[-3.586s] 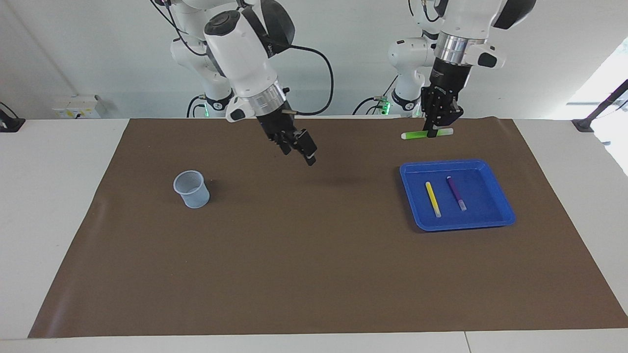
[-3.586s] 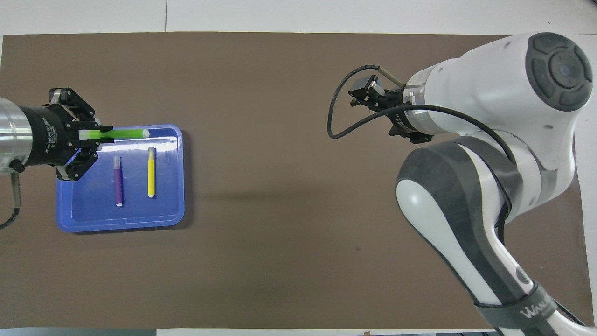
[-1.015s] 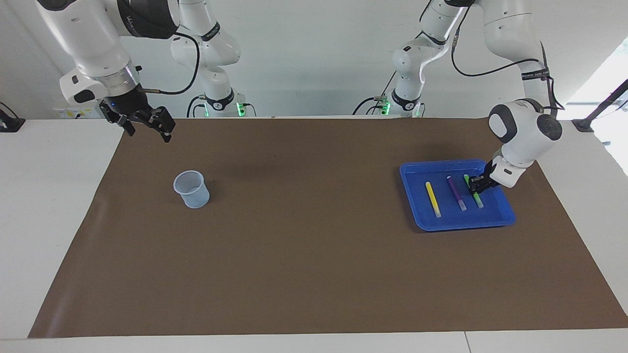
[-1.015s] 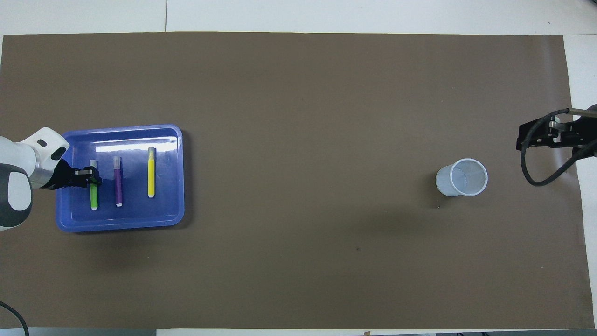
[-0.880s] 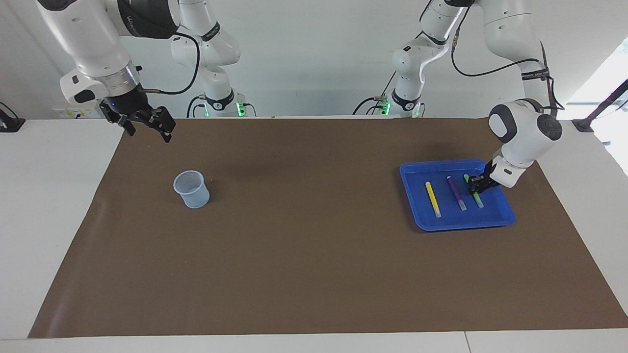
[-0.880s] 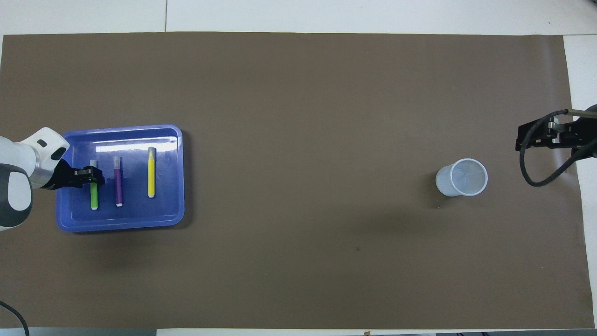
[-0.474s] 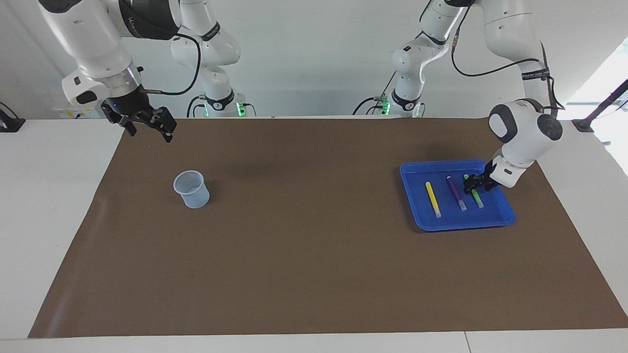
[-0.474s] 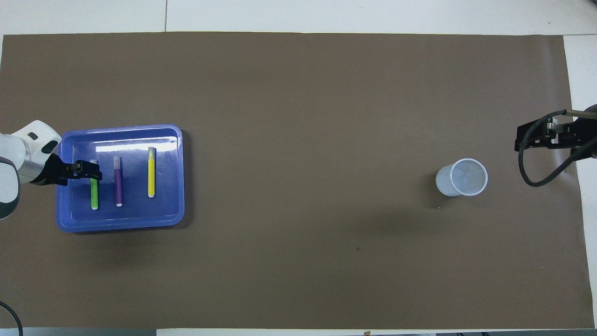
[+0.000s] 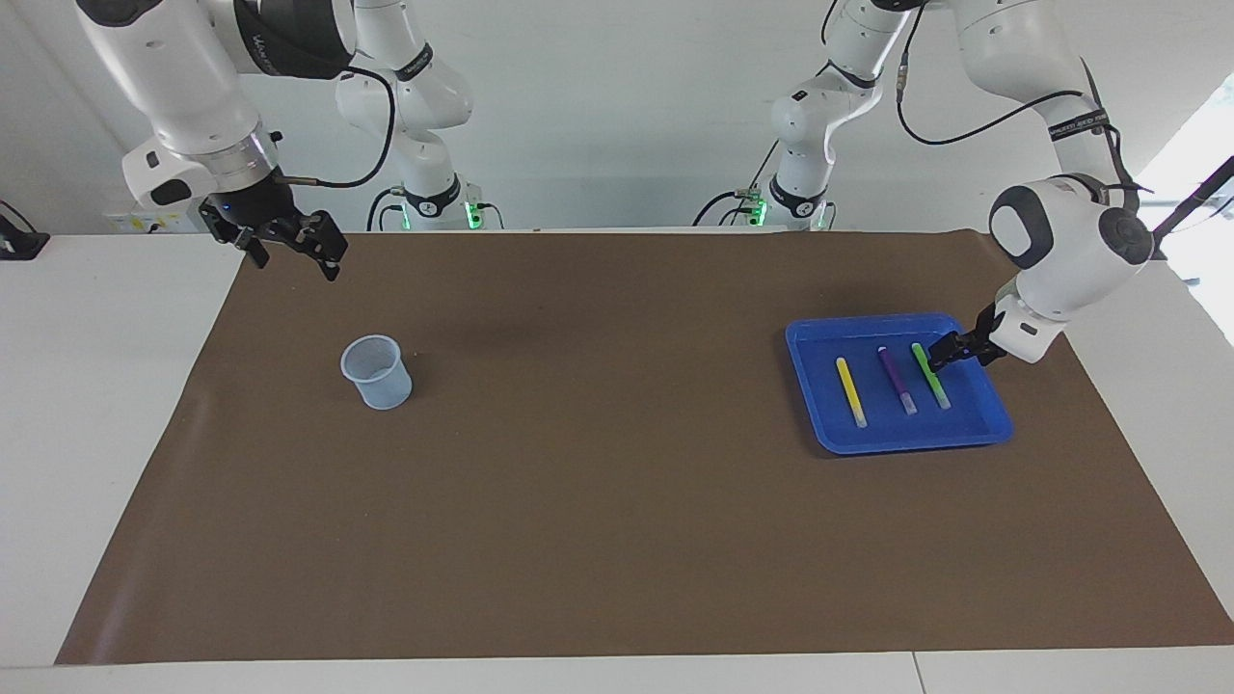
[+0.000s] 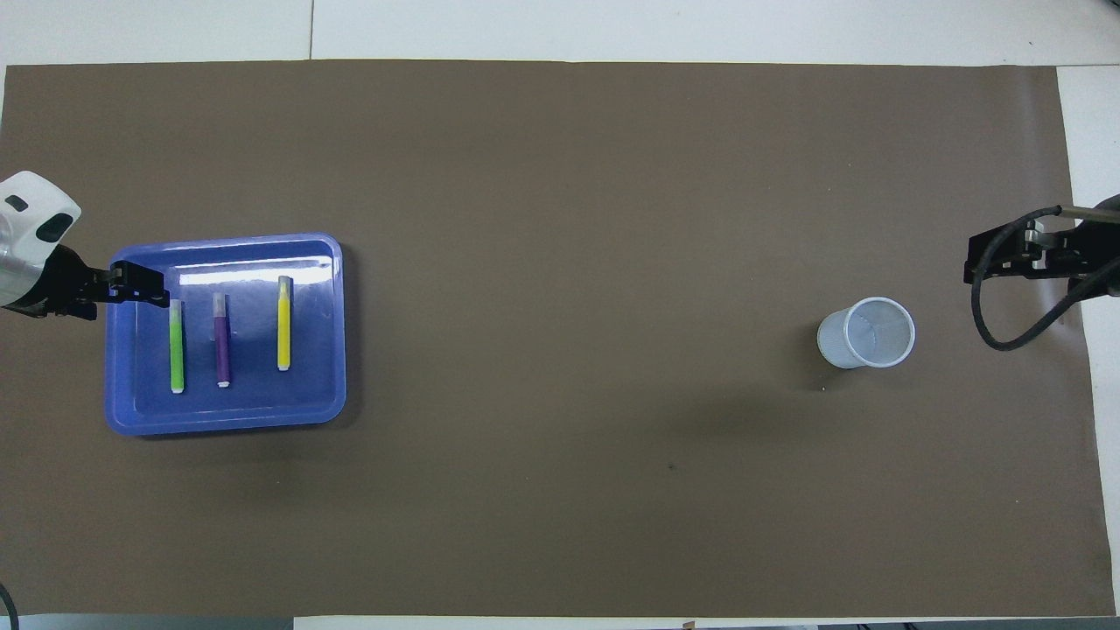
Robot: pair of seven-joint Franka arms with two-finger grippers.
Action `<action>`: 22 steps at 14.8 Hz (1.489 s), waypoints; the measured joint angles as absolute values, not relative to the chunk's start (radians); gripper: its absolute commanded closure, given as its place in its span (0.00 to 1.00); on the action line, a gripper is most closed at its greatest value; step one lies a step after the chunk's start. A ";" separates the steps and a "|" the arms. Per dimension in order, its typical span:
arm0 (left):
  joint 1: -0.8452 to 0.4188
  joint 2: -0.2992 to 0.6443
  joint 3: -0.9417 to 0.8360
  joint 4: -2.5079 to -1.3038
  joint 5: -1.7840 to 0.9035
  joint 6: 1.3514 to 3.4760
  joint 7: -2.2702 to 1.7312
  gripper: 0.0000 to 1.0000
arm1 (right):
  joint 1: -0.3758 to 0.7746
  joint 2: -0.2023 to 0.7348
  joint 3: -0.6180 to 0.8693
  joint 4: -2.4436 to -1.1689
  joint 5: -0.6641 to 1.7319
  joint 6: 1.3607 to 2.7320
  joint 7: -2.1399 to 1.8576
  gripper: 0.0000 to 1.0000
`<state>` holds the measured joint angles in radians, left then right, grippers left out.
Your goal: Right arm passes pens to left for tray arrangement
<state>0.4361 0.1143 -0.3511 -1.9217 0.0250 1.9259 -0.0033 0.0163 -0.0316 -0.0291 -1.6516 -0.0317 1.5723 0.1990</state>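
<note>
The counter [image 9: 617, 540] carries a brown mat [image 9: 617, 463]. The tray [image 9: 979, 416] lies toward the left arm's end, holding the yellow pen [image 9: 849, 389], purple pen [image 9: 898, 380] and green pen [image 9: 930, 375] side by side. The cup [image 9: 375, 371] stands toward the right arm's end. The left gripper [image 9: 943, 352] hovers over the tray's edge, fingers empty and apart. The right gripper [image 9: 307, 251] waits above the mat's corner, fingers open.

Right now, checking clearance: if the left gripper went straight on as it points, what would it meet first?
Probably the green pen in the tray, near its farther end; the left gripper points down at it.
</note>
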 measured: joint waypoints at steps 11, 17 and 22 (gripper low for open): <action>0.097 -0.121 -0.121 -1.779 0.025 1.483 -0.078 0.00 | 0.017 -0.029 -0.027 -1.616 -0.025 1.571 0.199 0.00; -0.061 -0.152 0.045 -1.781 0.008 1.522 -0.169 0.00 | 0.017 -0.028 -0.026 -1.616 0.001 1.561 0.191 0.00; -0.144 -0.075 0.090 -1.676 0.008 1.511 -0.172 0.00 | 0.017 -0.028 -0.026 -1.618 0.001 1.556 0.185 0.00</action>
<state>-0.1439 -0.0753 0.0900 -1.6763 0.0084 1.5108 -0.1721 0.0165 -0.0283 -0.0264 -1.6176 0.0009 1.5562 0.1850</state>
